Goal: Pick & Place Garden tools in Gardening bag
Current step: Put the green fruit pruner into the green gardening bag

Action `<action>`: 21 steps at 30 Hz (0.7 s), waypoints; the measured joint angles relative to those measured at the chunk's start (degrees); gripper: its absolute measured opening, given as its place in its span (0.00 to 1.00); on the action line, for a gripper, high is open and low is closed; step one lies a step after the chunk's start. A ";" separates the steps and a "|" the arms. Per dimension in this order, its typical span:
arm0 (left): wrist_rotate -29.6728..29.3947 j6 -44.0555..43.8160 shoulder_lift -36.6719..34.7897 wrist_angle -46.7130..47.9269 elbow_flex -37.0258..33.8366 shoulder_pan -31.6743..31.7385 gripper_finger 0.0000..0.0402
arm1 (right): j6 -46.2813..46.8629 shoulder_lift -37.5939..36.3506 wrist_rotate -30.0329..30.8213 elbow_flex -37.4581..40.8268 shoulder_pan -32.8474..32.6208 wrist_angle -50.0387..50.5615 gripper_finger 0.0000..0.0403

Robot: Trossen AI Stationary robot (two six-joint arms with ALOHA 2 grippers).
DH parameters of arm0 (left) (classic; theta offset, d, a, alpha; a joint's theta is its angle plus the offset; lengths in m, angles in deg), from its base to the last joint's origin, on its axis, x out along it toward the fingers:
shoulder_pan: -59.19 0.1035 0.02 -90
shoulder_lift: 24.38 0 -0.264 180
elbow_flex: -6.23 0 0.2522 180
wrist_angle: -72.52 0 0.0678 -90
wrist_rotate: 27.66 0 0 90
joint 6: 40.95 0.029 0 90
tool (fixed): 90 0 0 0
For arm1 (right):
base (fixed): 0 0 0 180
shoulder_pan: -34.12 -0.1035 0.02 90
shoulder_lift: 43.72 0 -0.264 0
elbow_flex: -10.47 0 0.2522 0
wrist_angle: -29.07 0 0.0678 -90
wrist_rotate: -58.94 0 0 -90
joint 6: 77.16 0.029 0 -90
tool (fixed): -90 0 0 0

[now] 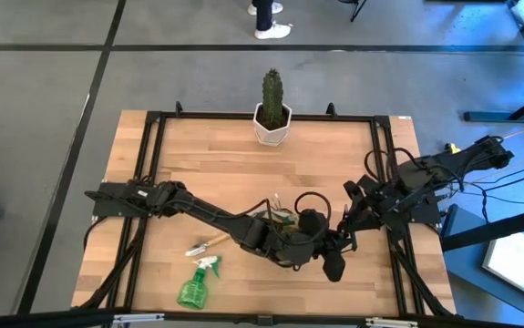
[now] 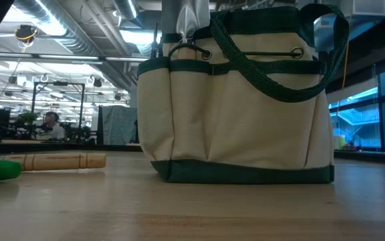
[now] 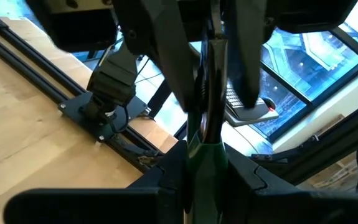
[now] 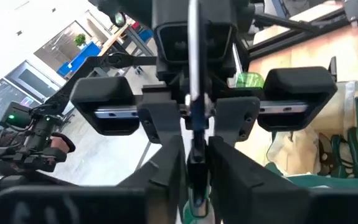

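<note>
The olive-and-tan gardening bag (image 2: 239,100) stands on its base at the table's middle; in the high view (image 1: 280,219) my arms cover most of it. A silver tool (image 2: 189,20) sticks out of its top. My left gripper (image 1: 321,244) and my right gripper (image 1: 344,228) meet tip to tip just right of the bag, both shut on one slim tool (image 3: 205,106) of silver metal with a dark-green part. A wooden-handled trowel (image 1: 209,244) and the green spray bottle (image 1: 198,284) lie on the table near the front left. My left gripper pinches the slim tool's dark-green part (image 3: 203,155) between its two fingers, which lie along the tool. The tool is lifted clear of the table and reaches on toward my right gripper. My right gripper pinches the same tool at its other end (image 4: 195,155) between its two fingers, facing my left gripper. The silver shaft (image 4: 193,50) runs straight on from its fingers into my left gripper's fingers.
A green cactus in a white pot (image 1: 272,111) stands at the table's far edge. Black rails (image 1: 148,182) run along the left and right sides of the table. Bare wood lies between the cactus and the bag and along the front right.
</note>
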 joint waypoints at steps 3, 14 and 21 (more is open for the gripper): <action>0.35 -0.05 0.00 0.07 -0.01 -0.09 0.14 | -0.01 0.83 -0.88 -0.01 0.00 -0.01 0.13; 2.72 -1.68 0.00 0.35 -0.01 -0.87 0.14 | -1.32 0.78 -2.32 0.01 0.00 0.58 0.08; 5.33 -3.18 0.07 -1.43 0.48 -1.79 0.30 | -2.95 0.65 -5.71 -0.01 -0.02 2.32 0.08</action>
